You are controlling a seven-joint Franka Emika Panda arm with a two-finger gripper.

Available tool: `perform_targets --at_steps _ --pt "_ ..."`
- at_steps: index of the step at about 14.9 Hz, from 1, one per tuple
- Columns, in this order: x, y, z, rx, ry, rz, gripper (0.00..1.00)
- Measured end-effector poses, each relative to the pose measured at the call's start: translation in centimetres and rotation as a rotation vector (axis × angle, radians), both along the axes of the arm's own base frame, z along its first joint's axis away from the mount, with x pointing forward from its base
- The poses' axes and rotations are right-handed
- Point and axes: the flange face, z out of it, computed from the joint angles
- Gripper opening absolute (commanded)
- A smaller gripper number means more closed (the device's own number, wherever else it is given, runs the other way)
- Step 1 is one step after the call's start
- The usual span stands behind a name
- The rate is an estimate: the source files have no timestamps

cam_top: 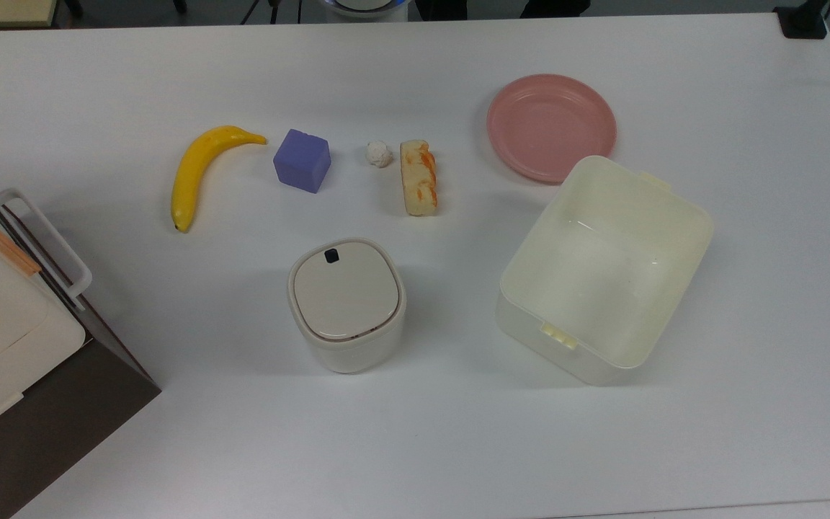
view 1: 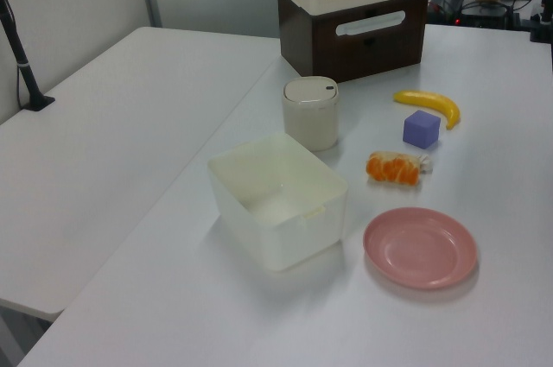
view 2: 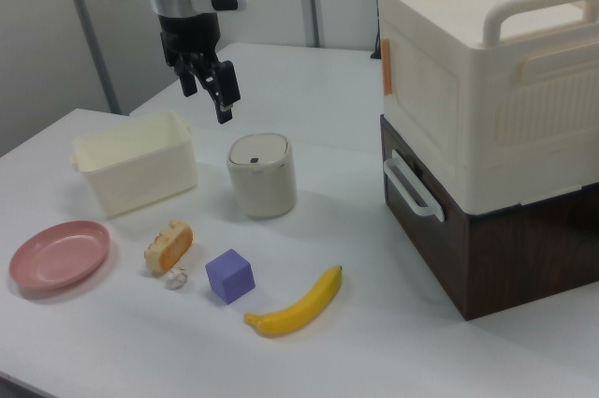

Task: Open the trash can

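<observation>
Gripper (view 2: 211, 89) seemingly open above one closed trash can (cam_top: 346, 304), one banana (cam_top: 202, 166), one plate (cam_top: 551, 127)

Cube (cam_top: 302, 160) between banana (cam_top: 199, 169) and ball (cam_top: 379, 153)

On the white bench (cam_top: 415, 447) the trash can (cam_top: 346, 306) stands with its lid (cam_top: 345, 290) shut, nearer the top view's lower edge than the row of banana (cam_top: 199, 169), purple cube (cam_top: 302, 160), small white lump (cam_top: 379, 153) and orange-streaked bread piece (cam_top: 418, 177), while the pink plate (cam_top: 550, 127) and lidless tub (cam_top: 602, 270) sit toward the top view's right edge.
</observation>
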Motion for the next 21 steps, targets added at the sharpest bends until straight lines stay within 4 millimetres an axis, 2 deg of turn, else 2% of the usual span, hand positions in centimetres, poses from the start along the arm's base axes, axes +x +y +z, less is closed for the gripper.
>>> perform_targets --at_steps 2,4,6,21 --pt "0.0 -0.2 0.1 -0.001 -0.001 -0.004 1.00" --pt "-0.4 -1.5 0.3 0.000 -0.006 -0.027 1.00" --pt "-0.6 -1.9 0.4 0.001 -0.008 -0.035 1.00" --pt "-0.7 -2.4 0.3 -0.041 0.002 -0.037 1.00"
